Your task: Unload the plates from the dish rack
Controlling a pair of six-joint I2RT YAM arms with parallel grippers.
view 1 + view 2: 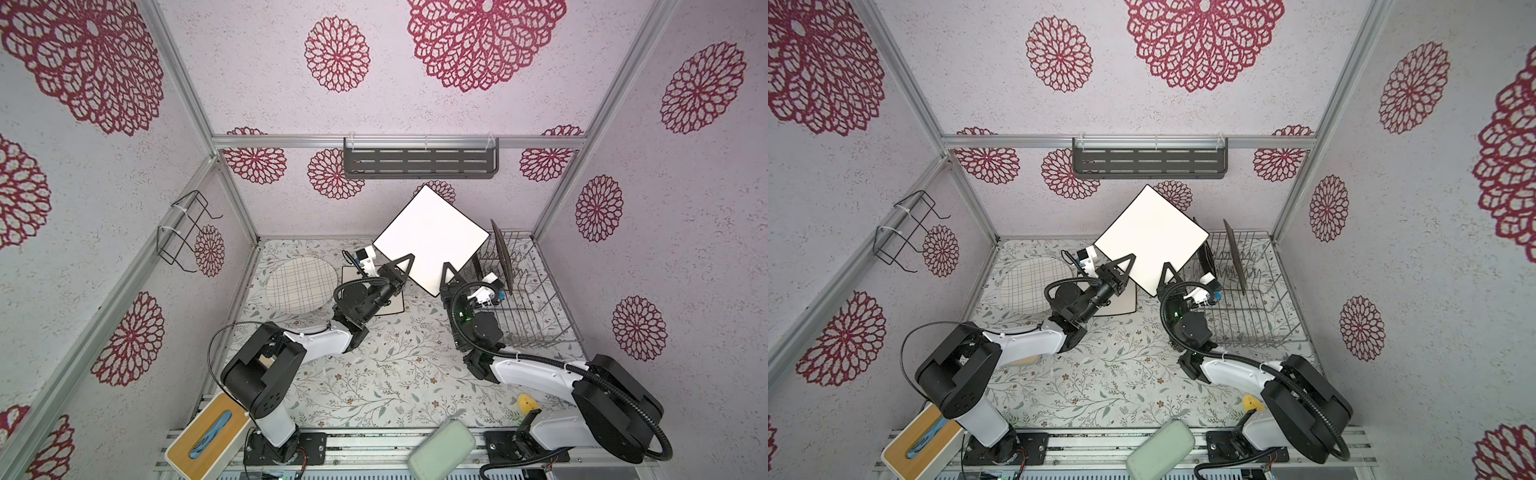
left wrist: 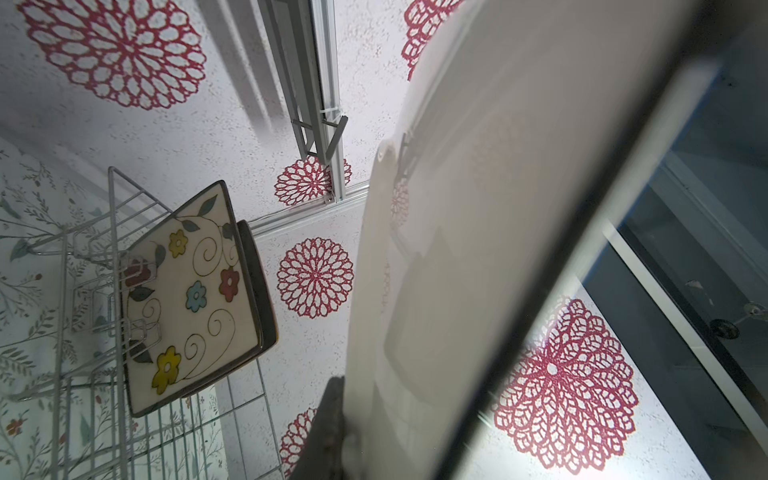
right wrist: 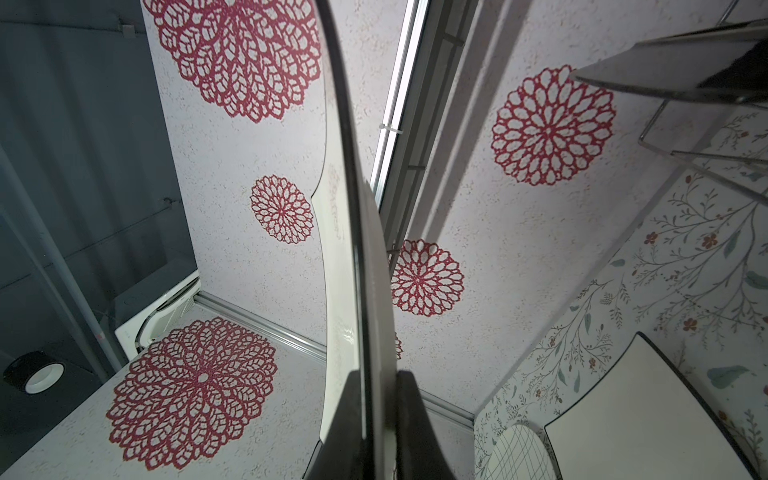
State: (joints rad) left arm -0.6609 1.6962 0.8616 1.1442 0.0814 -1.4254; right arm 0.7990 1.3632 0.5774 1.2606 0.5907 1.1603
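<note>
White plate (image 1: 432, 241): held tilted above the surface (image 1: 374, 374), just left of the dish rack (image 1: 536, 316). Left claw (image 1: 407, 264) pinches its lower-left edge; right claw (image 1: 449, 270) pinches its lower-right edge. Floral plate (image 2: 191, 291) and dark brown plate (image 2: 257, 291) stand in the rack

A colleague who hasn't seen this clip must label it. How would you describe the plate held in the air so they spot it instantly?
Find the silver wire dish rack, back right on the floral-print table. Left of it, a white rounded-square plate with a black rim hangs tilted, pinched by the left gripper and right gripper. Other plates lie flat or stand racked.
</note>
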